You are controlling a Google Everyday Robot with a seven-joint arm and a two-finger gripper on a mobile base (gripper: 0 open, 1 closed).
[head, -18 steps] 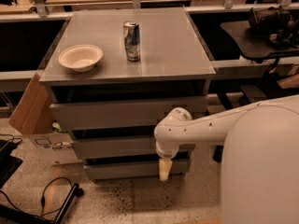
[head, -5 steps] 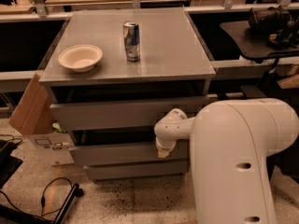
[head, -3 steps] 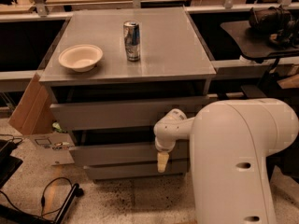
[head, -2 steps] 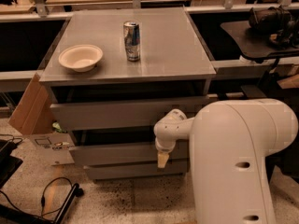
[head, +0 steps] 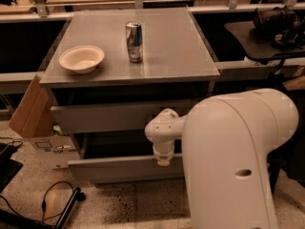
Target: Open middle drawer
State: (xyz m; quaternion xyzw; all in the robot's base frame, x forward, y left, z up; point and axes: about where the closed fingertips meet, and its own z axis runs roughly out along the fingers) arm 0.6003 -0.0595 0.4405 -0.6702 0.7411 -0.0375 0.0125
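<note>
The grey cabinet (head: 128, 75) has stacked drawers. The middle drawer (head: 114, 168) stands pulled out toward me, with a dark gap above its flat front panel. The top drawer (head: 109, 117) is closed above it. My gripper (head: 163, 161) hangs from the white wrist (head: 162, 130) and sits at the top edge of the middle drawer's front, right of centre. My large white arm housing (head: 238, 161) hides the cabinet's right side and whatever lies below the middle drawer.
A cream bowl (head: 81, 58) and a drink can (head: 134, 42) stand on the cabinet top. A cardboard box (head: 31, 113) leans at the cabinet's left. Black cables (head: 57, 199) lie on the speckled floor. A dark table (head: 267, 32) stands at the right.
The middle drawer's front has come out toward me and a dark gap has opened above it. My gripper stays at its top edge, drawn slightly back with it.
</note>
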